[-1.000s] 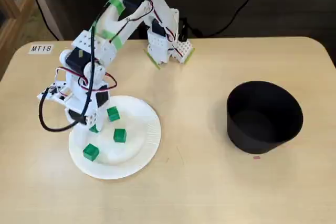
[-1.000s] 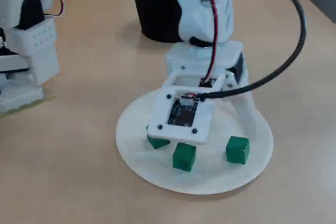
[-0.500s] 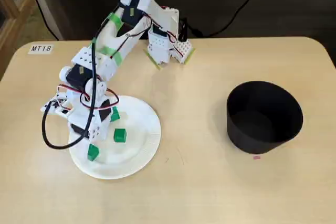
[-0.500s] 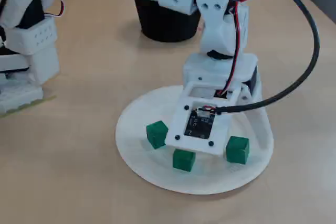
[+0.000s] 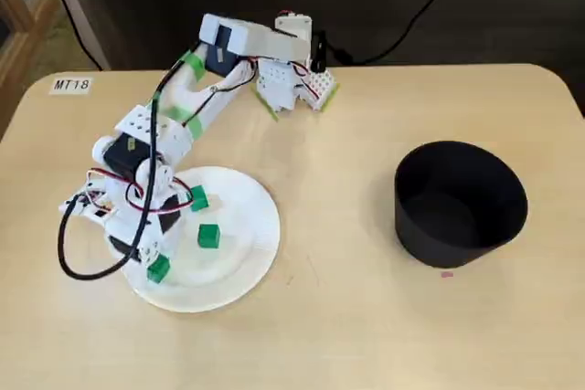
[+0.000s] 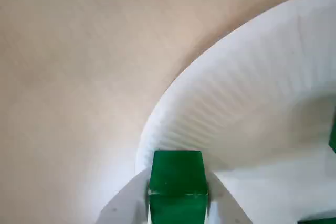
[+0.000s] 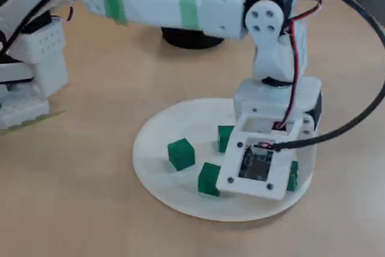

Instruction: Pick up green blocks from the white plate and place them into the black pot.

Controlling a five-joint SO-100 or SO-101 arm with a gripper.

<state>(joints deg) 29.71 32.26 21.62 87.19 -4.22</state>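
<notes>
Several green blocks lie on the white paper plate (image 5: 247, 226). In a fixed view from above, two loose ones (image 5: 197, 198) (image 5: 208, 237) sit mid-plate. My gripper (image 5: 155, 265) is down at the plate's lower left rim, shut on a third green block (image 5: 159, 269). The wrist view shows this block (image 6: 176, 174) pinched between both white fingers (image 6: 123, 205) of the gripper (image 6: 176, 184), resting on the plate (image 6: 247, 98). In the low fixed view the held block (image 7: 293, 176) peeks out behind the wrist board. The black pot (image 5: 460, 203) stands far to the right.
The arm's base (image 5: 291, 84) is at the table's back edge, and a black cable (image 5: 78, 267) loops off the wrist over the plate's left side. Bare tabletop lies between plate and pot. In the low fixed view the pot (image 7: 192, 39) is behind the arm.
The gripper moved down and slightly toward the front of the plate to the block at the rim and now has it between its fingers. The other blocks stayed put.
</notes>
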